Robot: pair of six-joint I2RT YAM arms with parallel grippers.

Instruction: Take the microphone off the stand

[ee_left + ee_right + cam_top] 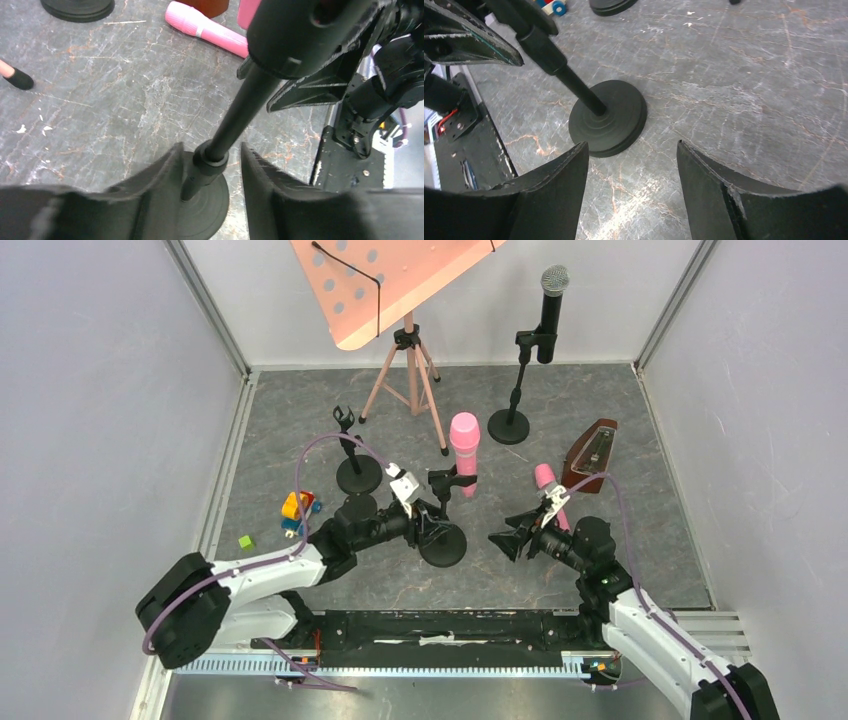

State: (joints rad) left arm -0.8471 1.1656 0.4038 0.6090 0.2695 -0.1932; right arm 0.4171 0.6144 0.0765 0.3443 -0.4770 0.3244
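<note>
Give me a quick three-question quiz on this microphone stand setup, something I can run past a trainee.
1. True or false: the left hand has one finger on each side of the stand pole.
2. What colour is the microphone clipped at the top of that pole? A) black B) pink C) silver
3. Fill in the blank: the right hand is ____ (open or shut).

Key: 1 true; 2 B; 3 open.
</note>
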